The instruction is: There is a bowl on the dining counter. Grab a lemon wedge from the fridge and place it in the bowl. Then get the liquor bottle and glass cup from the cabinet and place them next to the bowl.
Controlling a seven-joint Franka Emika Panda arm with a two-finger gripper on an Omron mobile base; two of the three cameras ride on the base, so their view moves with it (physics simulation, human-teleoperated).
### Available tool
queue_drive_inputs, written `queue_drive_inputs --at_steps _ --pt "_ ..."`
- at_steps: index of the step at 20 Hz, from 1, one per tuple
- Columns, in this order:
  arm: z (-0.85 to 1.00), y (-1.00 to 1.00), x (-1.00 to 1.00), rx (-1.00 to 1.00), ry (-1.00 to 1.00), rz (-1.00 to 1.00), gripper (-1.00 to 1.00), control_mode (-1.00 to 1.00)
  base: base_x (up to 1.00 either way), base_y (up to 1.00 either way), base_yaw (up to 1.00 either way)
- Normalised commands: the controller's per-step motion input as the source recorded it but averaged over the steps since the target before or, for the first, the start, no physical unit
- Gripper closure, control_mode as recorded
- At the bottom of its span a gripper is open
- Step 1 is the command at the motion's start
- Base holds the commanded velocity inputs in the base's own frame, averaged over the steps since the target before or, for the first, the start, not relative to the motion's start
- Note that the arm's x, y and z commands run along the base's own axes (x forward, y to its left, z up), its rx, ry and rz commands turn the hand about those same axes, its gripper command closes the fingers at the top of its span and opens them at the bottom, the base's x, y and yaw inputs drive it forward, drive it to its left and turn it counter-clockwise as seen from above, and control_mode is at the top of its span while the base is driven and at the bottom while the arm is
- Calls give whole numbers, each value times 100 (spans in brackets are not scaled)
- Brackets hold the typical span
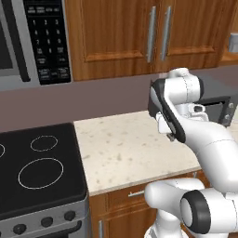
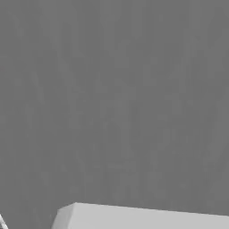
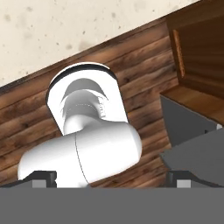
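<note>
We are parked at a kitchen counter (image 1: 135, 148) with a black stove top (image 1: 39, 167) to one side. The arm is folded back on itself, and the gripper (image 3: 112, 179) points down and back toward our own base, over wood-plank floor (image 3: 144, 74). Its finger tips (image 3: 43, 178) stand at the far edges of the hand view, well apart, with nothing between them: the jaws are wide open and empty.

Above and beyond the hand hangs the cabinet (image 1: 139, 32), reddish-brown, both panelled doors closed, grey bar handles (image 1: 151, 33) untouched. A microwave (image 1: 32, 39) sits beside it, higher than the hand and off toward the stove side. A dark appliance (image 1: 218, 100) rests on the counter just behind the arm's upper link.

In the right base view we face a flat grey surface (image 2: 114, 98) very close up; we judge it may be the fridge side, but cannot tell.

We cannot place the bowl, dining counter, lemon wedge, liquor bottle or glass cup from here; bottle and cup are presumably behind those closed doors.

Progress, as a judgement: nothing is carried and the cabinet is not yet opened. Whether the lemon is already in the bowl we cannot say. At the least, the bottle and cup fetch is all left to do, starting with a reach up to a door handle.
</note>
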Motion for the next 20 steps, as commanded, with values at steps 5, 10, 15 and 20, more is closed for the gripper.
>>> queue_drive_inputs --at_steps 5,10,15,20 --pt "0 0 0 0 0 0 -100 100 15 -82 3" --pt "0 0 0 0 0 0 -100 100 26 -79 1" --pt "0 0 0 0 0 0 -100 100 43 -73 0" --pt "0 0 0 0 0 0 -100 100 95 -46 0"
